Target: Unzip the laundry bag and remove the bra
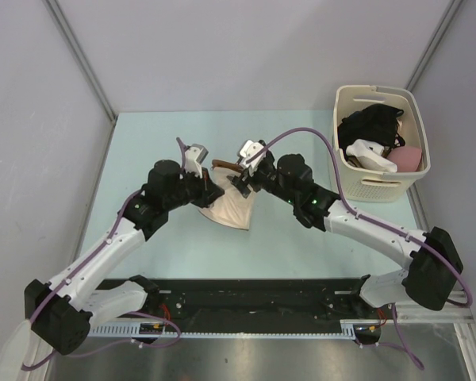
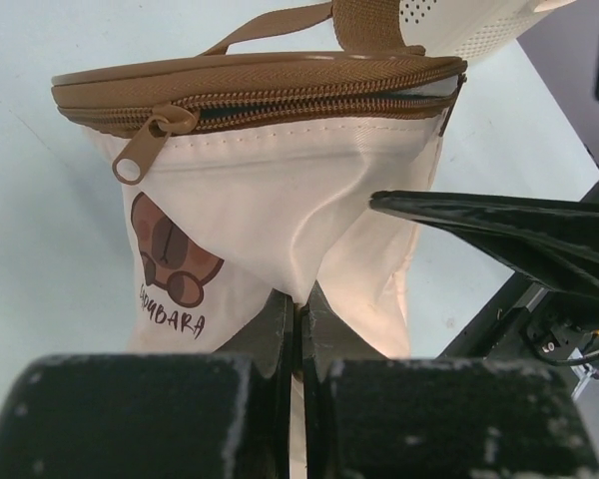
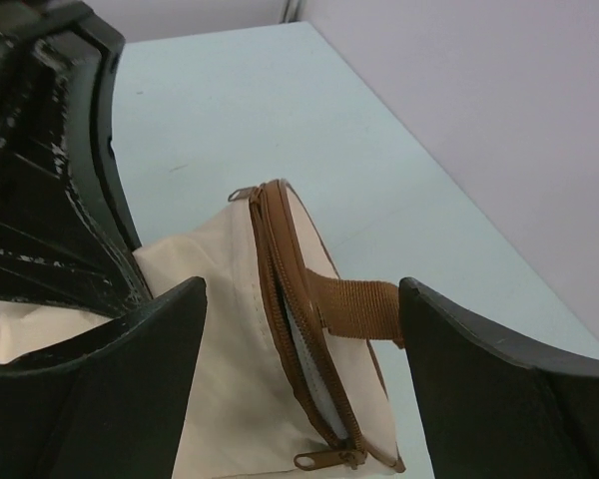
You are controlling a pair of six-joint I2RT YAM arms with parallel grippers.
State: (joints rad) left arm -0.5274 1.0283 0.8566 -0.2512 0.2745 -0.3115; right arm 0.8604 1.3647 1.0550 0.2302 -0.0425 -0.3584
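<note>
The laundry bag is cream cloth with brown zipper trim and lies between the two arms. In the left wrist view the bag shows its brown motif and a zipper pull hanging at the left of the rim. My left gripper is shut on a fold of the bag's side cloth. My right gripper is open, its fingers either side of the zipped rim and the brown strap, without touching them. The zipper gapes slightly, pale inside. The bra is hidden.
A rigid cream plastic basket stands at the back right with dark, white and pink clothes in it. The pale green table is walled by grey panels on the left, back and right. Both arms meet over the bag mid-table.
</note>
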